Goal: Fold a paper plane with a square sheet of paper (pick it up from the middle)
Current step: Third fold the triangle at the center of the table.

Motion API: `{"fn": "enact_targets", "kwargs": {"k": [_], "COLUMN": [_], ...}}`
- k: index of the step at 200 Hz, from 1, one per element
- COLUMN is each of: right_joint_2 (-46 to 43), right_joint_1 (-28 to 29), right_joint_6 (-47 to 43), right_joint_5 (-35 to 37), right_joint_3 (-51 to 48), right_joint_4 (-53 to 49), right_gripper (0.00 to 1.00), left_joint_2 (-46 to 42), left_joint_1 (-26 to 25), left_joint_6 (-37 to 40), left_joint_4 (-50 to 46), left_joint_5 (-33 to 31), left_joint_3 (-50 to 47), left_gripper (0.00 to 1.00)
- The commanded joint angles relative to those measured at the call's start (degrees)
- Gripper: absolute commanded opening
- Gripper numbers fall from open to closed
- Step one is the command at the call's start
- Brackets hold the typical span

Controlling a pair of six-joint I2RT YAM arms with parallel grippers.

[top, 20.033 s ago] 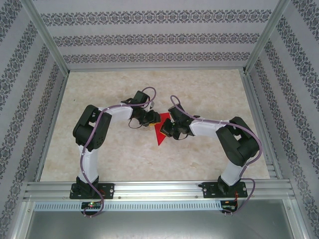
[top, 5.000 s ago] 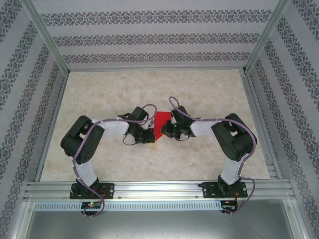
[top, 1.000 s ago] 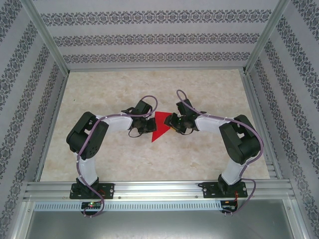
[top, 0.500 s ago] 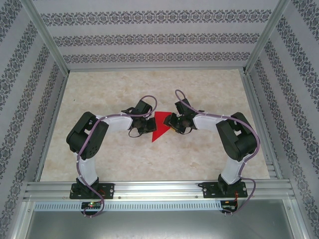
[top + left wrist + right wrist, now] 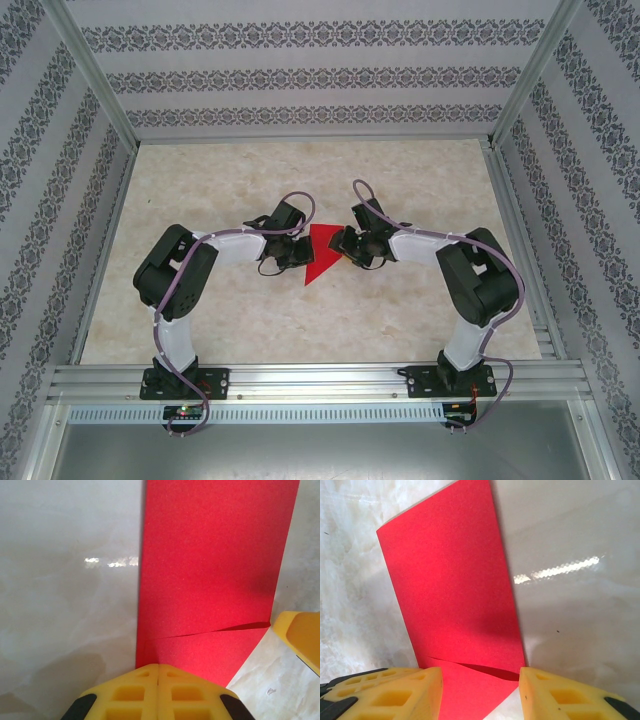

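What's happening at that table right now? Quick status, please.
Left gripper shut, tips at the edge of the partly folded bright red paper sheet. Right gripper open, astride its folded end. Paper lying on the marbled table; nothing in the way.

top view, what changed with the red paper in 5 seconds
The red paper stayed a triangle pointing near-left. The right claw moved slightly farther out. Over the last second all stayed put.

The red paper (image 5: 322, 255) lies folded to a point.
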Motion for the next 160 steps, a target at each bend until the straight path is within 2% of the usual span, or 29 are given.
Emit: {"fn": "enact_targets", "kwargs": {"k": [1,134,160], "right_joint_2": [-0.97,1.37,0.15], "right_joint_1": [0.12,0.72,0.63], "right_joint_6": [-0.02,0.15,-0.30], "right_joint_5": [1.31,-3.42,0.04], "right_joint_3": [-0.63,0.38,0.60], "right_joint_4": [-0.36,3.38,0.15], "right_gripper": [0.45,0.44,0.44], "left_joint_2": [3.54,4.18,4.25], "left_joint_1": [0.42,0.49,0.49], "left_joint_6": [-0.36,-0.13,-0.13], "left_joint_4": [-3.18,-3.05,-3.21], "left_joint_5": [-4.42,-3.74,-3.81], "left_joint_3": [-1.30,-1.02,-1.00], "left_gripper": [0.06,0.06,0.06]}}
